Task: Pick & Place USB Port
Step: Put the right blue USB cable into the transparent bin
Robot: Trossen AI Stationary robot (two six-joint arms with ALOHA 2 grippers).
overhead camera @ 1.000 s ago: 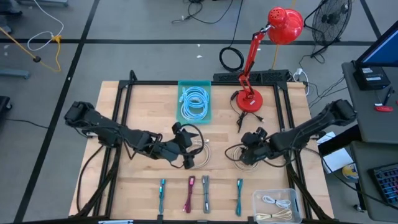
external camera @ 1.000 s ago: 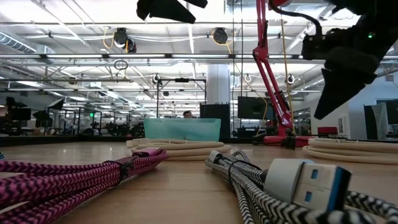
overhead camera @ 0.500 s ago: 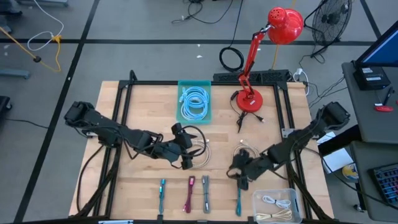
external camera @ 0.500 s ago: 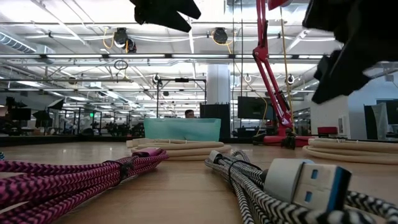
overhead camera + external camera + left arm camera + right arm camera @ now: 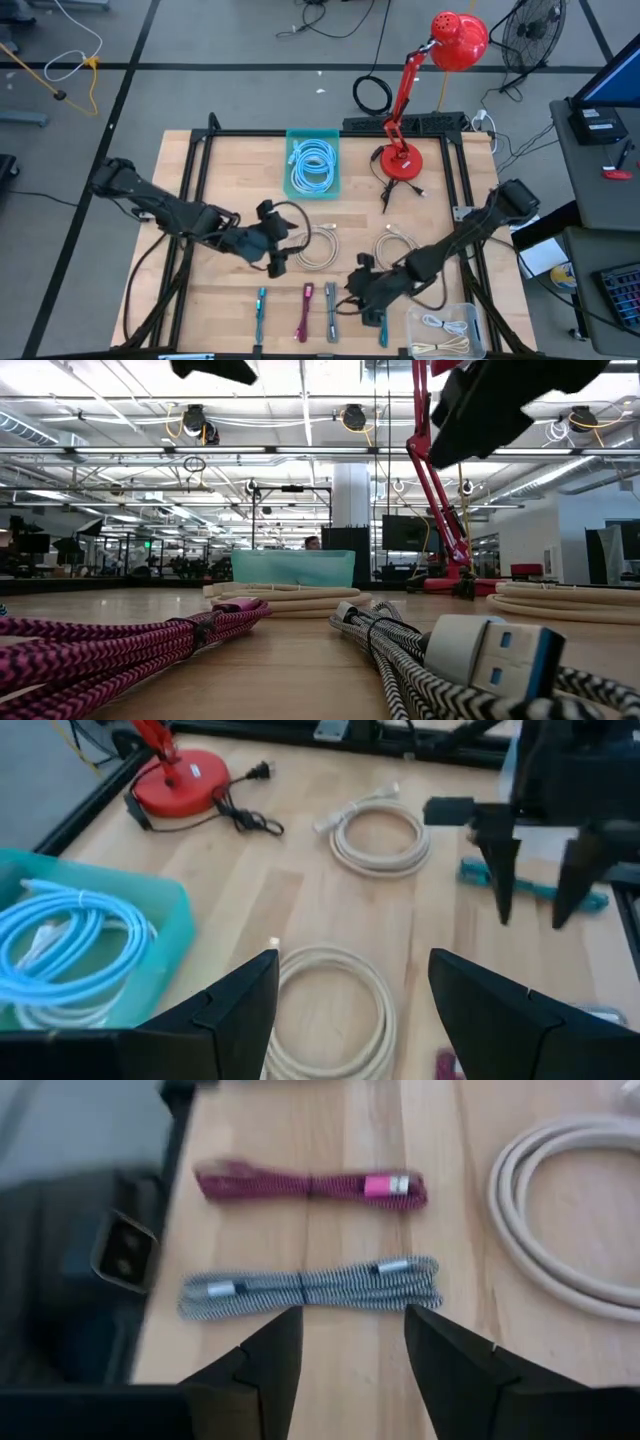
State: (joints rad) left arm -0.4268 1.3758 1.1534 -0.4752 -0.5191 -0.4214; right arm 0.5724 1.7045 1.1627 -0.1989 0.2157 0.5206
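Presently the right tool (image 5: 363, 292) is hanging low over the front of the counter (image 5: 230, 160), fingers (image 5: 270, 1355) parted with a clear gap and nothing between them. Directly under and just ahead of it is lying the grey cable (image 5: 310, 1292), bundled and flat on the wood; just beyond that, the pink cable (image 5: 312, 1184) is lying parallel. Off to one side of the tool, a cream coil (image 5: 560, 1220) is resting on the counter, apart from both bundles. A teal cable (image 5: 384, 318) is lying beside the tool, partly under the arm.

The left tool (image 5: 274, 250) is hovering near mid-counter, fingers (image 5: 230, 1010) spread wide, holding nothing. Just ahead of it a cream coil (image 5: 335, 1010) is lying flat; farther ahead sits a second cream coil (image 5: 380, 838), and beyond that the right tool is showing above the teal cable (image 5: 530, 885). To one side of the left tool a teal bin (image 5: 150, 945) is holding blue cable (image 5: 60, 935). A red lamp (image 5: 403, 160) is standing at the counter's far edge.

From the low view, a USB plug (image 5: 495, 655) on the grey cable is facing the camera, untouched.
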